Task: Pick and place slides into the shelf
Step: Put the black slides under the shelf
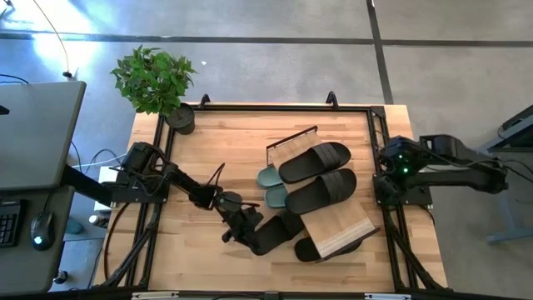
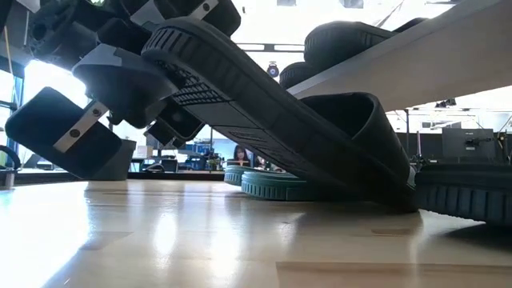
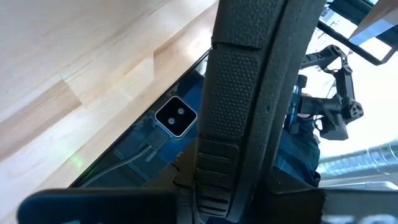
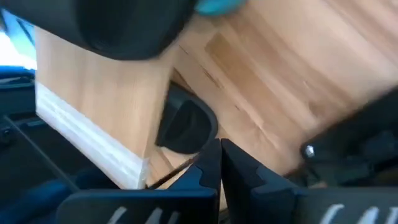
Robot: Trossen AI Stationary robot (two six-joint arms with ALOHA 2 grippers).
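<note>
My left gripper [image 1: 240,225] is shut on a black slide [image 1: 273,232] near the table's front edge, beside the shelf's near end. The shelf [image 1: 337,225], a sloping light-wood plank on a thin black frame, carries two black slides [image 1: 316,160] [image 1: 321,190]. Two sage-green slides [image 1: 273,187] lie on the table at the shelf's left side. Another black slide [image 1: 310,248] lies on the table, part hidden beneath the plank's near end. My right gripper [image 4: 221,163] is shut and holds nothing; its arm [image 1: 408,167] is folded back at the table's right edge. My left gripper pinches the slide's heel end [image 2: 172,48] between its two fingers, one under the ribbed sole and one above. It comes slanting down from the table's left side, with the fingers along the slide. The slide is tilted, heel up, and its toe end [image 2: 392,198] rests on the table.
A potted plant [image 1: 158,83] stands at the table's far left corner. A desk with a mouse [image 1: 40,227] stands to the table's left. Bare wood [image 1: 225,150] lies between the plant and the shelf.
</note>
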